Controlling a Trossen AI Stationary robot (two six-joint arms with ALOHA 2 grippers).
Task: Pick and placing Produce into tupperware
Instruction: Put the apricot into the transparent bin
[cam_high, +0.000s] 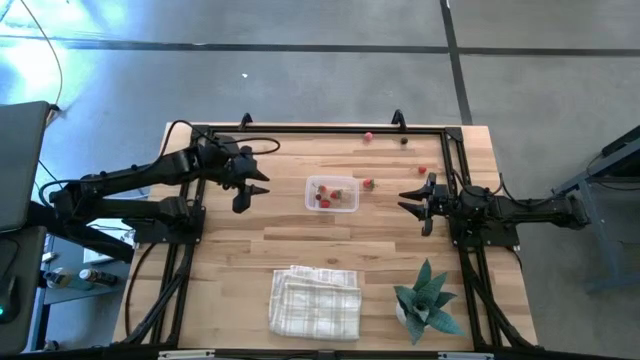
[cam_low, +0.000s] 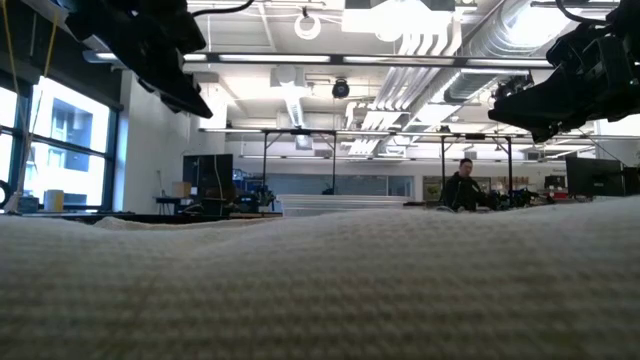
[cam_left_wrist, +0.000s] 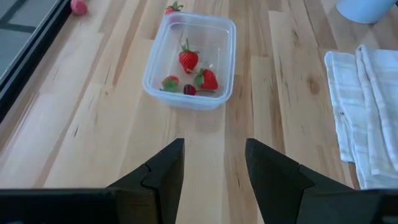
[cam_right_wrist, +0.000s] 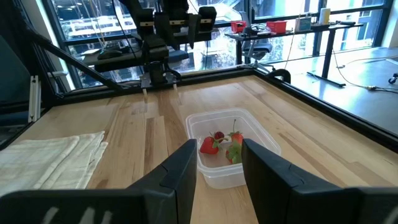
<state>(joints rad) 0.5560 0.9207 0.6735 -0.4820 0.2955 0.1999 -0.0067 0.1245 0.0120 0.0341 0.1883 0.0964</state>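
Clear tupperware near the middle of the wooden counter, holding a few red pieces of produce plus 1 dark one. Loose produce outside it: 1 red piece just beside the tupperware's right edge, another farther right near the right end effector, 1 red and 1 dark close to the far frame rail. Left end effector hovering left of the tupperware, fingers apart and gripping nothing, pointed toward the container (bare wood showing in the gap). Right end effector on the opposite side, right of the tupperware, fingers likewise parted and empty, aimed at the container with the left arm visible beyond it. Folded white checked cloth at the near edge of the counter, well apart from the tupperware. Small green plant in a pale pot to the right of the cloth. Low view mostly filled by the cloth's weave, both arms dark at the upper corners, a seated person far off in the room behind.
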